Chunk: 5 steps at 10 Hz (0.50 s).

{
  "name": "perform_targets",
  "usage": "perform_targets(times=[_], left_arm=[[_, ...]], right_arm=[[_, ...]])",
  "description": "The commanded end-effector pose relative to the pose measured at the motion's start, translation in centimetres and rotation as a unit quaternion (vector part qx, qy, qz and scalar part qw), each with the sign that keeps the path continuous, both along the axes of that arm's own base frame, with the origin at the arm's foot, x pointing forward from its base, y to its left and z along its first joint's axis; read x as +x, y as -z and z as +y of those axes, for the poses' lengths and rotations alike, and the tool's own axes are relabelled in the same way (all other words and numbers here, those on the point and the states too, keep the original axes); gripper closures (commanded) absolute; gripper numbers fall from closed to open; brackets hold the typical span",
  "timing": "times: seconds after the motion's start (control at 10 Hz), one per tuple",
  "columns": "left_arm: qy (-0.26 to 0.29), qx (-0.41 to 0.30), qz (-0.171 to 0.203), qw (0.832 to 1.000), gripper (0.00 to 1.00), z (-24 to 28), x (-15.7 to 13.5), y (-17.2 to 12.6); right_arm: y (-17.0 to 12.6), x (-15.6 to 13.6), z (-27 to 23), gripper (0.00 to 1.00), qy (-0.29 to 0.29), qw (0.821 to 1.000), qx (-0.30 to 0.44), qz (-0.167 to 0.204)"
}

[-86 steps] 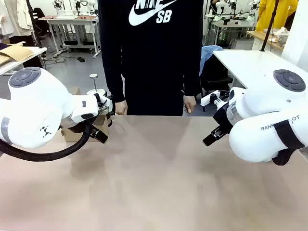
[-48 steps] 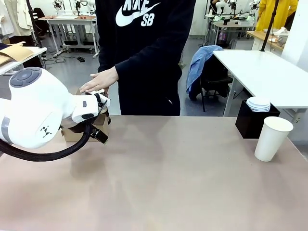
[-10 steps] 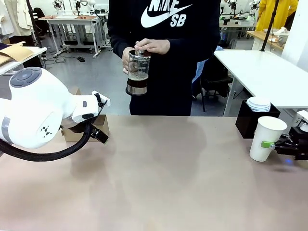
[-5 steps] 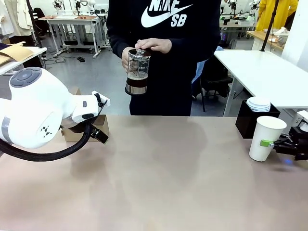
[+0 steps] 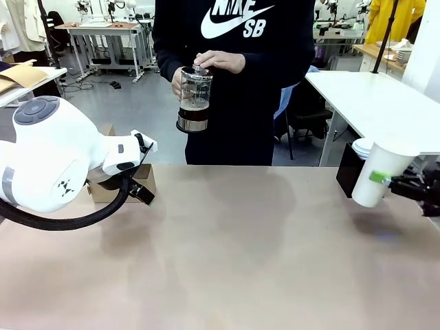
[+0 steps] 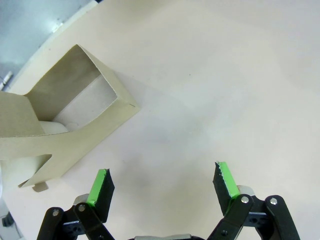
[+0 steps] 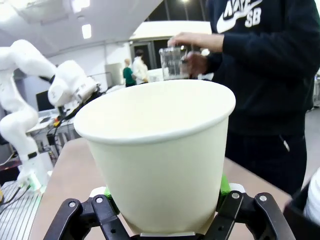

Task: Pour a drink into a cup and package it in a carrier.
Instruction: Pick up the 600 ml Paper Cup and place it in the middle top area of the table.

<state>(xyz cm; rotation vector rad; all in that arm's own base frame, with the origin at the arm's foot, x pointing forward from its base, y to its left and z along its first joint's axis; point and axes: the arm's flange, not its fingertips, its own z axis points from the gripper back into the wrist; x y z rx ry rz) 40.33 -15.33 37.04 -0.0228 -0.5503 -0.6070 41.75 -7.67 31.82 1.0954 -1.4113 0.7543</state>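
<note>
The right pincer (image 7: pixel 165 192) clamps the paper cup (image 7: pixel 157 145), likely light and easily crushed, at mid-wall between its pads (image 7: pixel 223 186); the left pincer (image 6: pixel 162 177) hangs released.

Cream-white cup (image 7: pixel 160 150) between the right gripper's (image 7: pixel 165 191) green pads (image 7: pixel 224 186); dark brown drink (image 5: pixel 192 115); tan carrier (image 6: pixel 75 120) ahead of the left gripper (image 6: pixel 162 182).
</note>
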Motion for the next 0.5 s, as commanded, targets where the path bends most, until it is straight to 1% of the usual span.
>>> perform_targets(times=[0.0, 0.2, 0.4], left_arm=[[-0.001, -0.001, 0.0, 1.0, 0.0, 0.1, 0.0, 0.0], [-0.001, -0.001, 0.0, 1.0, 0.0, 0.1, 0.0, 0.0], [-0.001, -0.001, 0.0, 1.0, 0.0, 0.1, 0.0, 0.0]], right_arm=[[-4.2, 1.3, 5.8, 0.2, 0.045, 0.999, -0.022, -0.004], [-6.0, 3.6, 11.0, 0.2, 0.059, 0.998, -0.036, -0.012], [-6.1, 7.2, 16.5, 0.2, 0.068, 0.997, -0.042, 0.004]])
